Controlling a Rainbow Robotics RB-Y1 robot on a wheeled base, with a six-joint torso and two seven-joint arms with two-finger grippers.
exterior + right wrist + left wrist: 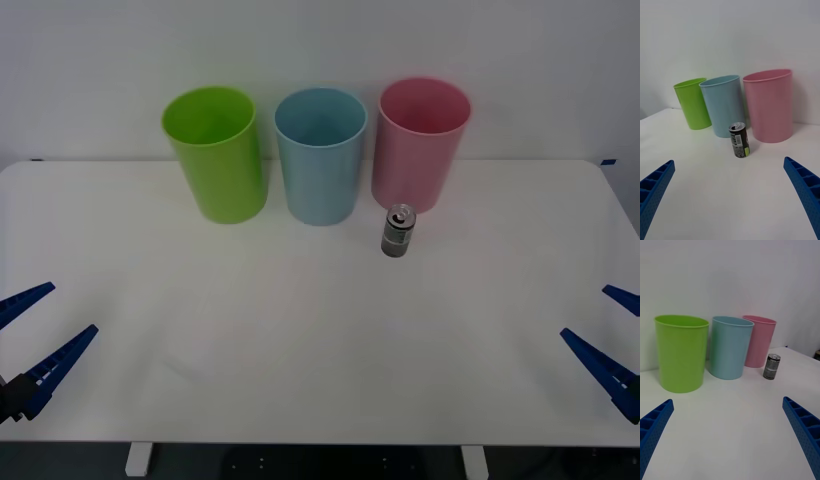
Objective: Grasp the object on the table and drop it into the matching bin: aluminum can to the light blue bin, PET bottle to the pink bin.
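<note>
A small dark grey-and-silver aluminum can [398,231] [739,140] [771,366] stands upright on the white table [300,350], just in front of the pink bin [420,143] [769,105] [759,340]. The light blue bin [320,155] [724,105] [730,347] stands to the left of the pink one. My left gripper [38,328] [728,438] hangs open at the table's near left edge. At the near right edge my right gripper [612,335] [728,198] is open too. Both are far from the can and hold nothing.
A lime green bin [214,152] [693,103] [680,352] stands left of the light blue one; the three bins form a row at the back by the white wall. Bare tabletop lies between the grippers and the can.
</note>
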